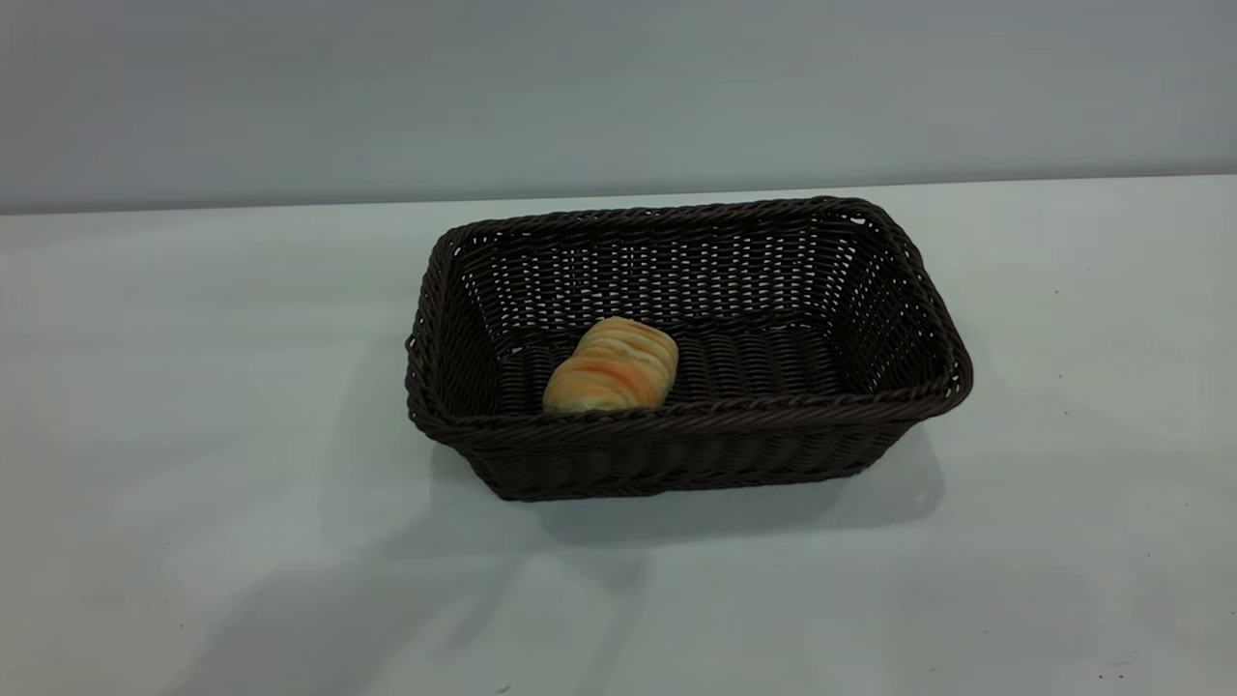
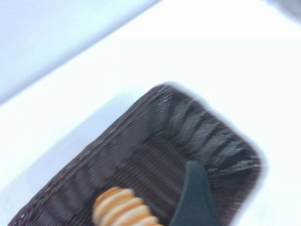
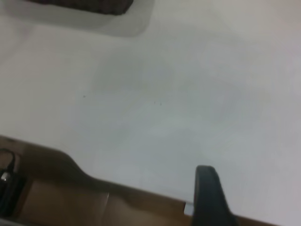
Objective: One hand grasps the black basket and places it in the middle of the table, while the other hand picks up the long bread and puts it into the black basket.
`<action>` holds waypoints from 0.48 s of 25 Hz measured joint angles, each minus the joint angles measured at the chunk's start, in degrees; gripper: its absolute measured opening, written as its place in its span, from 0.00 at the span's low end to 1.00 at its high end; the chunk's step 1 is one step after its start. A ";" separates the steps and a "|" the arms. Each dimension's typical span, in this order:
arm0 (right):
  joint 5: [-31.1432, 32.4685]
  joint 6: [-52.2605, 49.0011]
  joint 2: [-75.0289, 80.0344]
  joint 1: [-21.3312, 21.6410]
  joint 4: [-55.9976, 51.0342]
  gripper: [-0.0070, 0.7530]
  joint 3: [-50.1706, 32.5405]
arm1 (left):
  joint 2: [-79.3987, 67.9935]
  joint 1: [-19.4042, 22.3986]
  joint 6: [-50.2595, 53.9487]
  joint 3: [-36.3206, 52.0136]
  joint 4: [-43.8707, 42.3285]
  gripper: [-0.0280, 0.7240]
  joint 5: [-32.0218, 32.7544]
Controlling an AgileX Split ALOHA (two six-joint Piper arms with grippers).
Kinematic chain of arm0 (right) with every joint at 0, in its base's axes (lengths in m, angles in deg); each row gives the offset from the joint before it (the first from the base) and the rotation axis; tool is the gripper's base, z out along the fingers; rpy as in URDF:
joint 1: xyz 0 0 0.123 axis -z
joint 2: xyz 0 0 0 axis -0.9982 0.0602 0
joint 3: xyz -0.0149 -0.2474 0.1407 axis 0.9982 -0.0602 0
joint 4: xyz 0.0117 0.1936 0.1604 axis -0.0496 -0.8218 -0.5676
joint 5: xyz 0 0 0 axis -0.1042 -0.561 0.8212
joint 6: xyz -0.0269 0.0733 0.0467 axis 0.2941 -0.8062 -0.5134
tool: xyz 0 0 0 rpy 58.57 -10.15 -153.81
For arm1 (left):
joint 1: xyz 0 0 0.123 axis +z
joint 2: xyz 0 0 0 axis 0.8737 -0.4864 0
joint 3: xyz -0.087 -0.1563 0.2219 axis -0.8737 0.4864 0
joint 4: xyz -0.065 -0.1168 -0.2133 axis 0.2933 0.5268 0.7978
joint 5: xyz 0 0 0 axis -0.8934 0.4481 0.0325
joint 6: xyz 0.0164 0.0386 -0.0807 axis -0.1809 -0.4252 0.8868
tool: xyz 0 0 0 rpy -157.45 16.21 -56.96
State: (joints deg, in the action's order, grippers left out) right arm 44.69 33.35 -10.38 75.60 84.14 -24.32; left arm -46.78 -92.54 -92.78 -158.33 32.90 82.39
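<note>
The black basket point(image 1: 688, 447) stands on the white table point(image 1: 193, 387) near its middle. The long bread point(image 1: 612, 367) lies inside it, on the floor at the left and close to the front wall. Neither arm shows in the exterior view. In the left wrist view the basket point(image 2: 141, 141) and the bread point(image 2: 123, 211) lie below my left gripper point(image 2: 193, 202), which hangs high up and back from the basket, apart from the bread. My right gripper point(image 3: 209, 197) is over bare table near the table's edge, far from the basket point(image 3: 84, 4).
A brown surface point(image 3: 70, 197) lies beyond the table's edge in the right wrist view, with black cables point(image 3: 7, 183) at one side. A grey wall point(image 1: 618, 87) rises behind the table.
</note>
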 joint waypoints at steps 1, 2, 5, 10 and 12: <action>0.00 0.00 -0.84 0.00 0.00 0.64 0.00 | 2.77 0.00 0.00 0.00 -0.61 0.82 2.98; 0.00 0.00 -1.76 0.00 0.00 0.64 0.00 | 5.91 0.00 0.23 0.00 -1.83 0.81 6.09; 0.00 0.00 -4.17 0.00 0.04 0.64 0.00 | 13.38 -0.05 4.87 0.00 -7.90 0.80 15.60; 0.11 0.05 -6.35 0.00 0.76 0.64 0.00 | 22.90 -0.05 18.34 0.00 -22.63 0.80 34.95; 0.11 0.05 -7.34 0.00 0.87 0.64 0.00 | 25.61 -0.05 22.85 0.20 -26.60 0.80 42.96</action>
State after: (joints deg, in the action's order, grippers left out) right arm 44.80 33.40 -17.72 75.60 85.01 -24.32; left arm -21.16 -92.59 -69.93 -158.13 6.30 125.35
